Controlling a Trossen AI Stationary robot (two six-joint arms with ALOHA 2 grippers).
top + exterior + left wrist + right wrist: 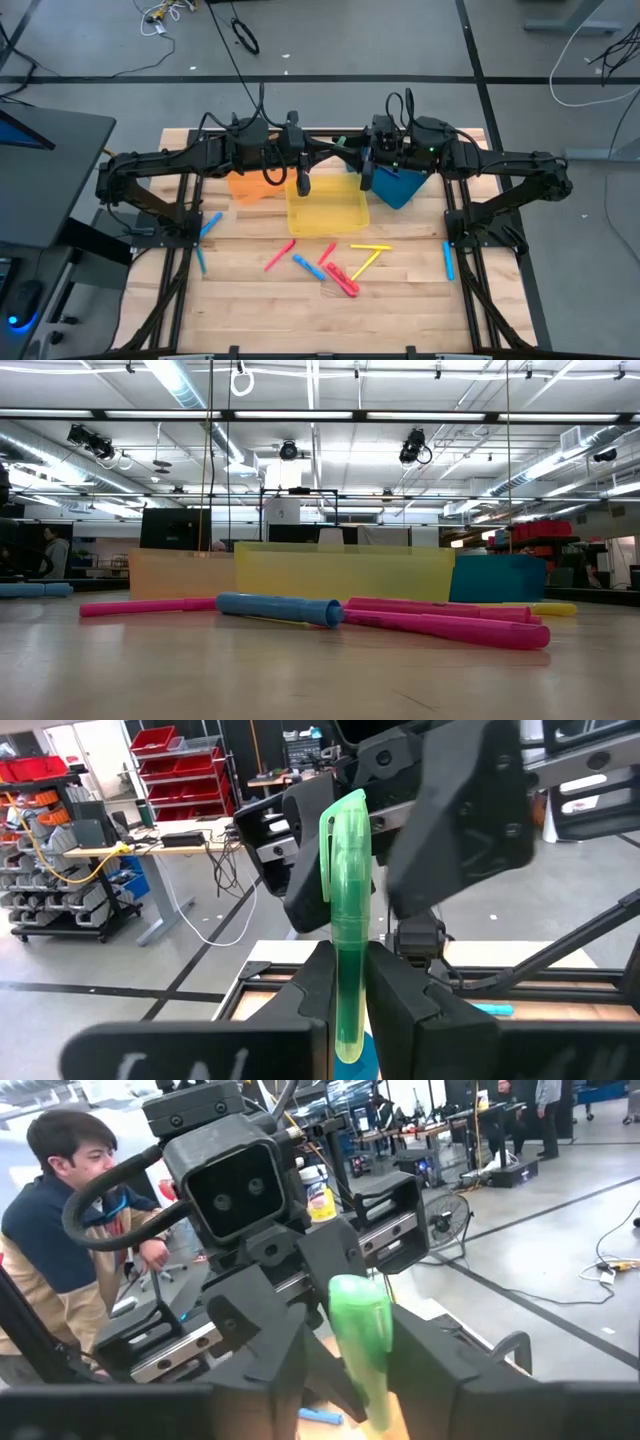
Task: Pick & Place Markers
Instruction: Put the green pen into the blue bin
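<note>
A green marker (346, 900) is held roughly upright in the air above the far side of the table, between my two grippers, which face each other (340, 141). My left gripper (348, 982) is shut on it. My right gripper (362, 1355) is open, with its fingers on either side of the marker's clip-cap end (343, 815); I cannot tell whether they touch it. Several other markers lie flat on the table's near half: blue (307, 266), red (342, 280), yellow (370, 247). In the low view pink (440, 625) and blue (278, 608) markers lie in front of the trays. My left gripper pinches the green marker's plain end (349, 1020) between its two fingers (315, 990). The fingers reach level from the table's left and lie across the marker. The marker is lifted clear and stands up from the fingertips.
An orange tray (250, 188), a yellow tray (327, 208) and a blue tray (400, 185) stand in a row below the grippers. More blue markers lie near the left (210, 222) and right (448, 260) table edges. A person (60, 1230) sits beyond the table.
</note>
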